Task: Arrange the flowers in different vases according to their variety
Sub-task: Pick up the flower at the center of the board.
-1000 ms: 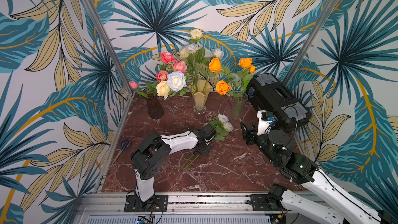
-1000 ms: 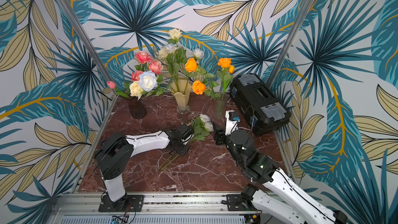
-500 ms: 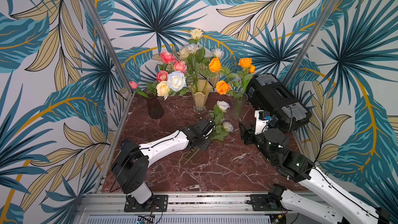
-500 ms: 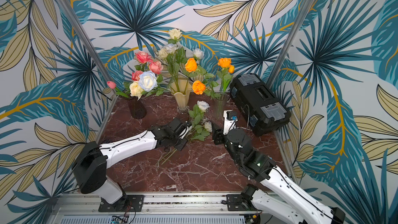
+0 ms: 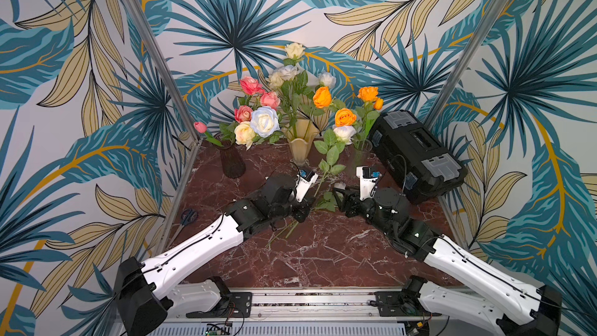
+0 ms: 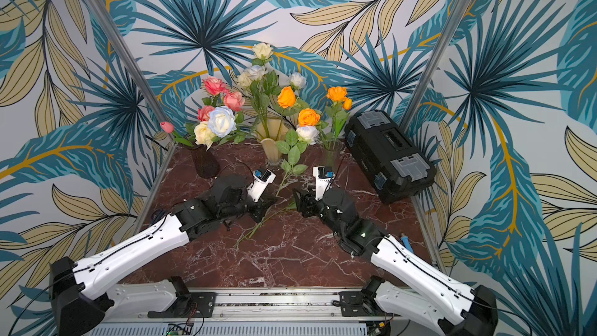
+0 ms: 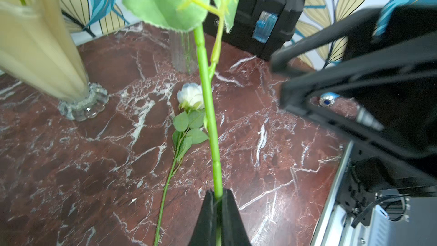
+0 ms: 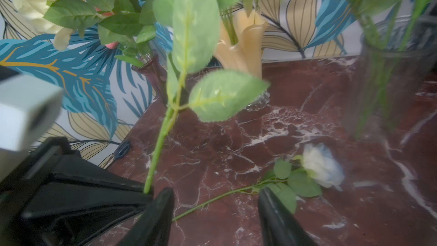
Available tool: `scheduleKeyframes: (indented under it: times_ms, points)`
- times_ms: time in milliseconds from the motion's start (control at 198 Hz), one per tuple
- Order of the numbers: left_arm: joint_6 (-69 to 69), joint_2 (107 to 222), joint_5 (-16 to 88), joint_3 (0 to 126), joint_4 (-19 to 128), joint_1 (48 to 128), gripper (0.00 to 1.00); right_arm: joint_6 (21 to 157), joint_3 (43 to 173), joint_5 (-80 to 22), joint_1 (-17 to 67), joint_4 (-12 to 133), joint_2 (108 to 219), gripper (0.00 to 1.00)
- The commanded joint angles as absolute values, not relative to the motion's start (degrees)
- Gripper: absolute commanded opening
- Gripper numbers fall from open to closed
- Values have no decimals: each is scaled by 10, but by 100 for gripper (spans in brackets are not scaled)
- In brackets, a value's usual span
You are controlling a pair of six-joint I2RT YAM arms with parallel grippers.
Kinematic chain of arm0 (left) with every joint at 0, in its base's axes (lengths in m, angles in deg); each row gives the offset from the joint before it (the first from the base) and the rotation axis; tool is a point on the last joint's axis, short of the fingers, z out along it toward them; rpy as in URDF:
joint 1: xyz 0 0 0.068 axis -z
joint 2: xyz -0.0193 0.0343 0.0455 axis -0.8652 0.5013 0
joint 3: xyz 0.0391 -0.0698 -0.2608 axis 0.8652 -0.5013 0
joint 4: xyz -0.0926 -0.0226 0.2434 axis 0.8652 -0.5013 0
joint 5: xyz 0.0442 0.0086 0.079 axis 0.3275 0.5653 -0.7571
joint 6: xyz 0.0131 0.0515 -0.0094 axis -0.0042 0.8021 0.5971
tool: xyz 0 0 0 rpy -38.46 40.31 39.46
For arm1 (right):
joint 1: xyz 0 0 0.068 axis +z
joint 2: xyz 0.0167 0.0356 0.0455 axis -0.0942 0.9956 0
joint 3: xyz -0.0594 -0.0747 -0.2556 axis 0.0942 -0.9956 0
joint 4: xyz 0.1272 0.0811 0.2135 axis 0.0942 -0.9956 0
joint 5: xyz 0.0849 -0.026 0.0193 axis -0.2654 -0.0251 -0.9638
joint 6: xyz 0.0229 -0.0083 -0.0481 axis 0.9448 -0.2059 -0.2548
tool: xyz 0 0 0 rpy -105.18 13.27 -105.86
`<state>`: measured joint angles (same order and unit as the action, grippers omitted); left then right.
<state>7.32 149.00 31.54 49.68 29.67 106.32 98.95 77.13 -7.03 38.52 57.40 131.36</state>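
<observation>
In both top views the left hand [image 5: 306, 211] is pinched tight on the lower stem of the held rose [image 5: 344, 133]. This white flower rises at a slant from the hand. Its bloom is well beyond the fingertips, up in front of the cream vase [image 5: 300, 148] and the clear vase [image 5: 361, 153]. The right hand [image 5: 338, 192] faces the left hand from just beside it, with its fingers parted and nothing in them. The loose rose [image 6: 258, 226], also white, lies flat on the red marble surface [image 5: 323, 253], its stem running under the left hand. The purple vase [image 5: 232, 163] stands well beyond the left hand, and the black toolbox [image 5: 416, 153] is near the right hand.

In the left wrist view the two fingers [image 7: 208, 214] meet on the green stem of the held rose [image 7: 208, 95], which runs straight away from the hand to its leaves. The loose rose [image 7: 191, 95] lies on the surface below and just beside that stem, its bloom pointing away from the hand.

In the right wrist view the right hand's fingers [image 8: 160, 214] stand wide apart. In the gap between them are only the surface and the loose rose's thin stem lying on it. Its bloom [image 8: 321, 166] lies ahead of the hand, past one finger. The held rose's stem [image 8: 160, 143] rises out of the left hand [image 8: 147, 191], just beside the right hand's near finger and outside the gap.
</observation>
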Motion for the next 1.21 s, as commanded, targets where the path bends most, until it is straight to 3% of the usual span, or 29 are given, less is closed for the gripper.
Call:
scheduleKeyframes:
  times_ms: [0,308,839,1207]
  points:
    - [62,1460,353,477,365,1063,0,1040,759,-146,385,674,1332,63]
    - [51,1440,364,481,388,1063,0,1081,758,-204,385,753,1339,64]
    - [67,1442,366,488,391,1064,0,1065,767,-224,385,687,1288,63]
    - [78,1445,387,498,376,1064,0,1040,820,-242,385,714,1356,56]
